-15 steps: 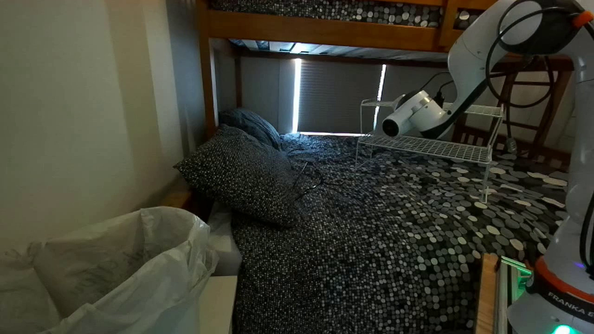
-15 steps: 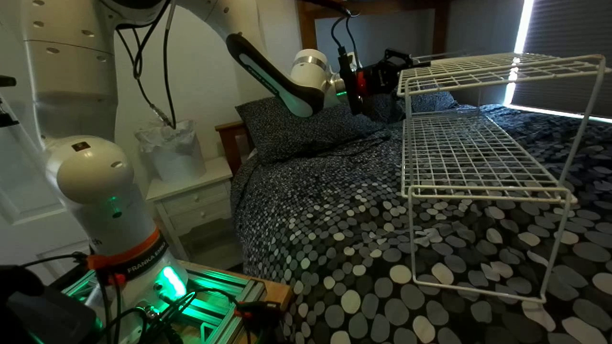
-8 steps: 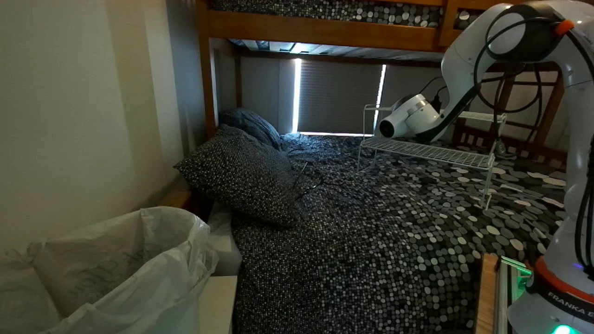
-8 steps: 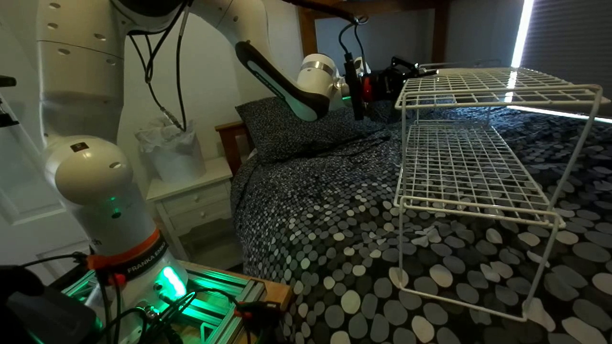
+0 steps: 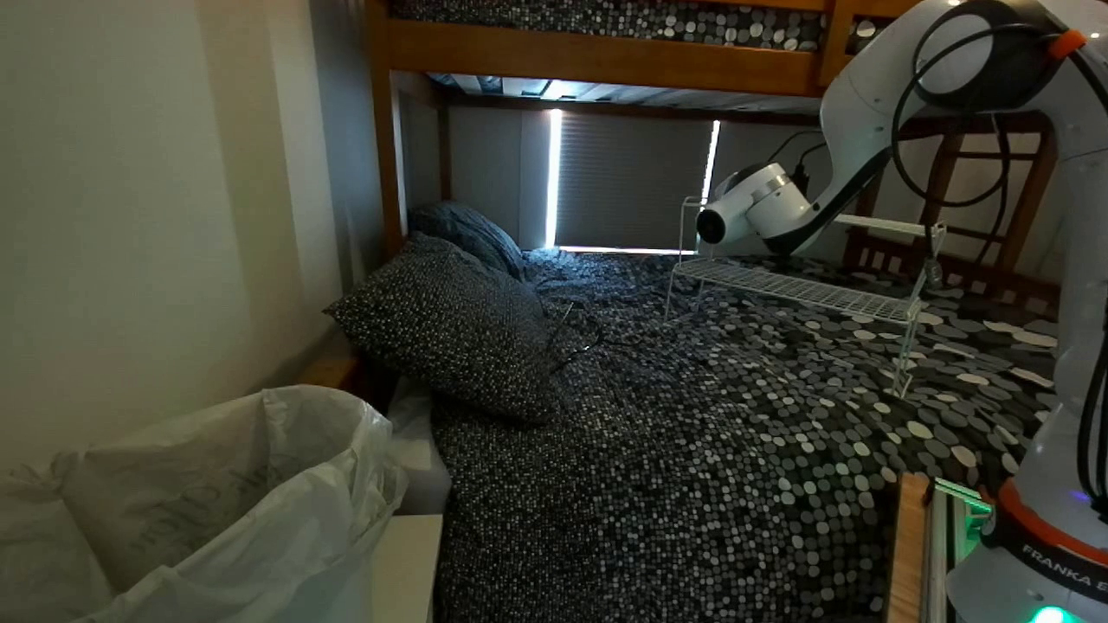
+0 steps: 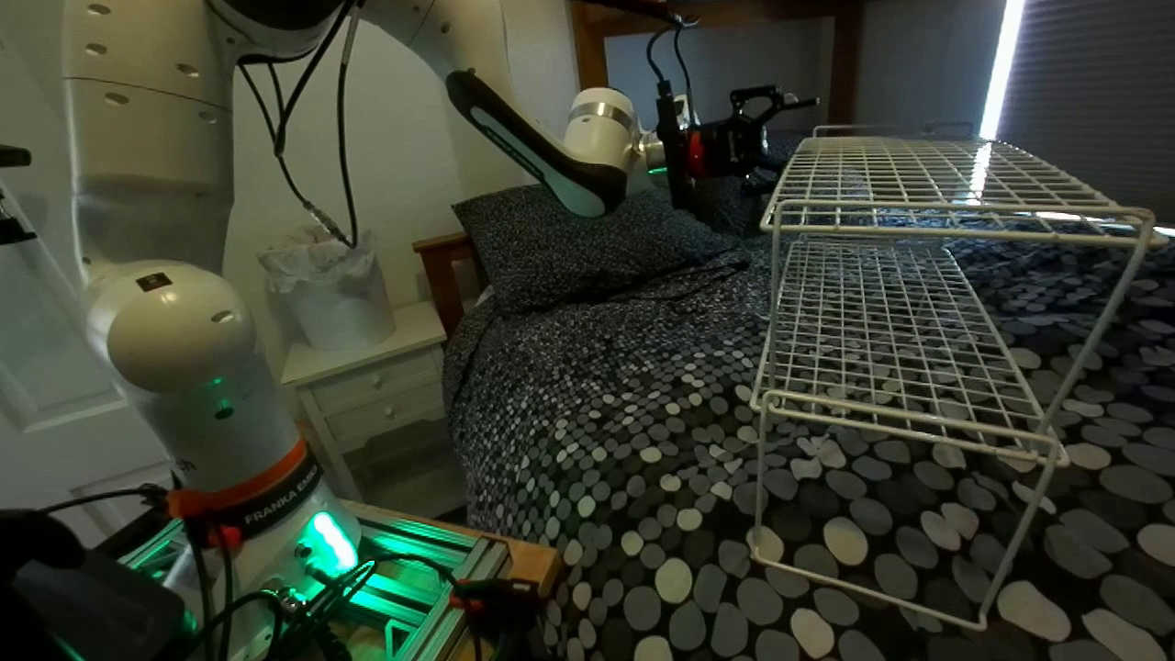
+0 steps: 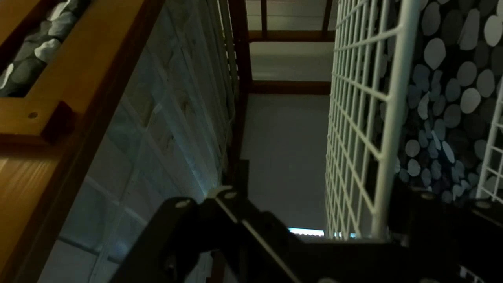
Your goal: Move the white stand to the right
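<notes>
On the bed [image 6: 624, 413]: one white rack [image 6: 904, 330], upright on its legs. Your claw [image 6: 788, 140]: spread wide, gripping nothing. Move: seemingly made, rightward extent unverified; you probably need only back away.

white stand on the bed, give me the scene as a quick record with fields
white stand: two wire-grid shelves, standing on patterned bedding
pincer: open
upper shelf: shows within the pincer's gap in the wrist view
contact: cannot tell
pillows: two, dark, at one end of the bedding
bagged bin: on white nightstand
</notes>
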Tool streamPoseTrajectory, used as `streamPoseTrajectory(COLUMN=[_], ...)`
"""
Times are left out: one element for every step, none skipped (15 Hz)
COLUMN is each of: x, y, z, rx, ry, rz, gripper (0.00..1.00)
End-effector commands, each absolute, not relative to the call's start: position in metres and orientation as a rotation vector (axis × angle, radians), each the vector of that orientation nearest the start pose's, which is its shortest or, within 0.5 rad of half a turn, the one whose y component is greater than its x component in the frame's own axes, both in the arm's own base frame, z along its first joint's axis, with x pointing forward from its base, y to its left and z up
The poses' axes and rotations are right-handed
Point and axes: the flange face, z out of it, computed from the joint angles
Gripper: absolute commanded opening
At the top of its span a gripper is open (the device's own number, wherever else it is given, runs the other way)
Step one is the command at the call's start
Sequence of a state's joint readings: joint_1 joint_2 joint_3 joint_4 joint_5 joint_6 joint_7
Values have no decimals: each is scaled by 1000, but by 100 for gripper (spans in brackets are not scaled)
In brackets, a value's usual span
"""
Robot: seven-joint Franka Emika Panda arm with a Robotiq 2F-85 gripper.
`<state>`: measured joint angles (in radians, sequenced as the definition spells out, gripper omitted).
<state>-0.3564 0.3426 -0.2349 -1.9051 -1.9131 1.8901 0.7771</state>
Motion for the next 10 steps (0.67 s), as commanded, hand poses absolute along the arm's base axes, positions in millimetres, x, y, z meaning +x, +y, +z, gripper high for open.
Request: streamPoseTrajectory(x=[513,517,521,524,526,528,529,529,529,529], y=[-378,-372,-365,-358,-351,-341,-330,-320,-308,-295], z=[393,393,392,392,392,395,401,408,418,431], rx=[1525,1544,1572,1613,1661,1725,1777,1829,1876,1927], ry=[-23,-11,4,15,18,26,21,18,8,10], rz=[-60,-50,-42,-35,-29,-17,-3,18,54,71], gripper=[100,100,100,100,100,100,100,99,100,100])
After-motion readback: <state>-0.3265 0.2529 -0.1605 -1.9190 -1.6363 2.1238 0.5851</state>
